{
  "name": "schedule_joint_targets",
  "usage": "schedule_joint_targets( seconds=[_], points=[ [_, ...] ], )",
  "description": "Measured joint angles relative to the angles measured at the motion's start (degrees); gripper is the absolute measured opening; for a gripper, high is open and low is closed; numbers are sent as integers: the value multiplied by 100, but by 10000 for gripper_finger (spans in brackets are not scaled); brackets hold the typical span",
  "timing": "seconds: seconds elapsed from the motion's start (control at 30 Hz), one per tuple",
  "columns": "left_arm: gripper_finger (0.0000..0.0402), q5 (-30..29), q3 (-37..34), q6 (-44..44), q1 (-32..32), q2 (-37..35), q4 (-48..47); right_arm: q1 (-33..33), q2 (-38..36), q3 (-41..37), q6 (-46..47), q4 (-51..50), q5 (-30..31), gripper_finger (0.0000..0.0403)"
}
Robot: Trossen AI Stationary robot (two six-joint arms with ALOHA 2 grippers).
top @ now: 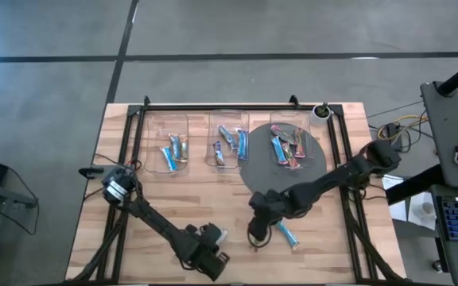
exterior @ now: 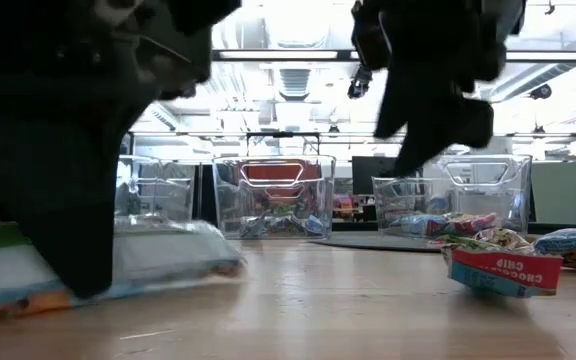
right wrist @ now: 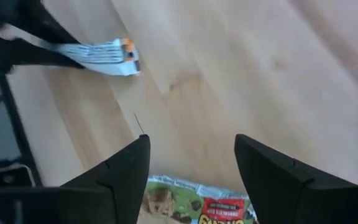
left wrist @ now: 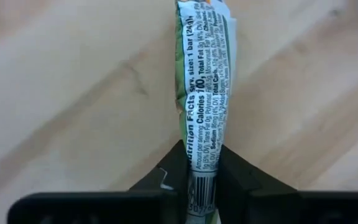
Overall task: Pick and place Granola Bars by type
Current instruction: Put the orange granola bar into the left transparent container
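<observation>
Black fingers of the left tool [left wrist: 204, 177] are pinched on the end of a green-and-white wrapped granola bar [left wrist: 205, 87], its nutrition panel facing us in the left wrist view; we see that tool low at the front of the wooden worktop [top: 173, 202], with the held bar's pale end showing at its tip in the high view [top: 221, 235].

Moving right, we find the right tool [right wrist: 191, 168] with its fingers spread wide, holding nothing, poised over a bar with a red-marked chocolate-chip wrapper [right wrist: 191, 205] that lies on the wood between and just below them. From above, this tool [top: 254, 236] sits near the front edge, and a bright blue bar [top: 288, 233] lies on the worktop just beside it.

Farther back, we see three clear plastic bins in a row: the left bin [top: 168, 123] holds a few bars, the middle bin [top: 227, 119] holds several mostly blue ones, and the right bin [top: 295, 119], standing on a dark round mat [top: 257, 167], holds a mix of blue and tan bars.
</observation>
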Motion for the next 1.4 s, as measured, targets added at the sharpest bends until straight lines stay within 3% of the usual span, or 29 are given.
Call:
schedule_joint_targets(
  seconds=[0.1,0.23,0.4,0.53,0.67,0.83,1.07,1.2,1.4],
  points=[
    [37,-334,-5,-377,-13,-224,-350,0,-266,-13,-103,-15,288,223],
    [41,-1279,4,-1263,-124,-760,-1115,0,-756,-22,-187,-108,820,223],
    [42,-2709,8,-2573,-166,-1577,-2730,0,-1364,-95,-295,-294,1231,224],
    [42,-2999,-6,-2628,299,-2171,-4277,-2,-1735,-163,-297,-350,1490,224],
    [42,-2911,-711,-1077,1318,-3162,-3746,-38,-1883,-174,-296,-398,1748,224],
    [43,-2519,-2091,-13,3026,-4440,-3244,-135,-1858,-177,-159,-584,1897,224],
    [43,-596,-4385,2224,4966,-6090,-134,-390,-1770,-201,-32,-719,1893,224],
    [43,-698,-5135,2457,5568,-6348,358,-659,-1756,-223,14,-746,1893,224],
    [55,-684,-5421,3196,5685,-6327,564,-1005,-1756,-238,33,-757,1665,224]
  ],
)
